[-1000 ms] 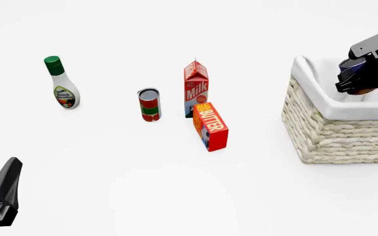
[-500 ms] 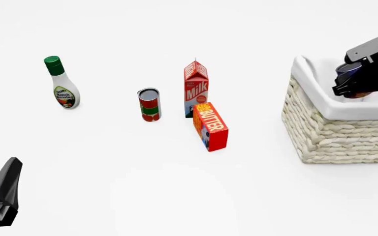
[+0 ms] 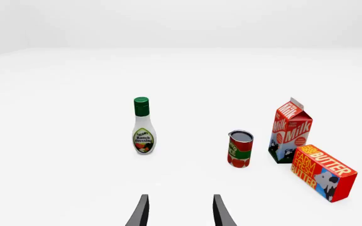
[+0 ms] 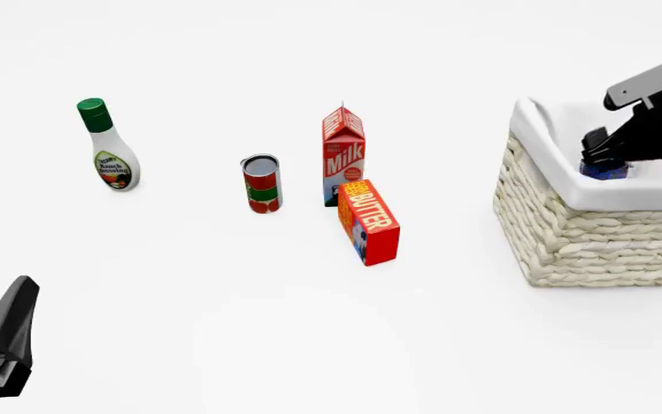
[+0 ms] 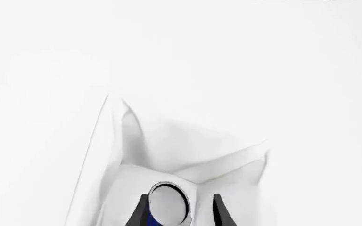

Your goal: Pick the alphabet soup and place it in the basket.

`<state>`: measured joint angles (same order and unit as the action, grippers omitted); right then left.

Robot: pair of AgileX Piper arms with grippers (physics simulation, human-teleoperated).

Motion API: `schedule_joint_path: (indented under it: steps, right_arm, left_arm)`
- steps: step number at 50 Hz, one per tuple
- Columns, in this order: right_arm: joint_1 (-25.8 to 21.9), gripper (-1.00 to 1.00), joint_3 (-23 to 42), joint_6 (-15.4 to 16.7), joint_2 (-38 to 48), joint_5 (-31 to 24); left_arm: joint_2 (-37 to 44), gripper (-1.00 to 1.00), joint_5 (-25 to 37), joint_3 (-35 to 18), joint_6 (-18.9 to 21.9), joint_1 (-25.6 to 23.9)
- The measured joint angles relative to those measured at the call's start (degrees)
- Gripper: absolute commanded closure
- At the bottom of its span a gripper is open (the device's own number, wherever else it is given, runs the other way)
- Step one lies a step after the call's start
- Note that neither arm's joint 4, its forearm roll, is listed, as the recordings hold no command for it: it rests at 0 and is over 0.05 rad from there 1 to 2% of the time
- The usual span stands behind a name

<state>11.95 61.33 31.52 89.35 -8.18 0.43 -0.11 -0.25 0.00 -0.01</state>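
— Two grippers: what is each doing?
— Right gripper (image 4: 607,155) has released the alphabet soup (image 4: 607,170) inside the basket (image 4: 590,233), at three o'clock; left gripper (image 3: 179,214) is spread, empty.

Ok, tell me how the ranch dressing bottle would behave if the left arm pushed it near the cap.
The ranch dressing bottle stands tall on a small base with a narrow neck, so a high push would probably tip it rather than slide it. Its rounded body suggests it may roll once down. The smooth, tapering sides could slip between jaws.
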Motion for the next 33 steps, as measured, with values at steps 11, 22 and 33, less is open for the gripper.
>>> schedule_joint_path:
  steps: [11, 22, 33]
  right_arm:
    - [-0.1, -1.0, 0.2, -0.54, -0.4, -0.03]
    - [-0.35, -1.0, 0.43, -0.91, -0.99, -0.33]
    - [-0.8, -1.0, 0.36, -1.46, -3.01, -1.24]
  left_arm:
    - [0.0, -1.0, 0.0, 0.0, 0.0, 0.0]
    - [0.0, -1.0, 0.0, 0.0, 0.0, 0.0]
    - [0.0, -1.0, 0.0, 0.0, 0.01, 0.0]
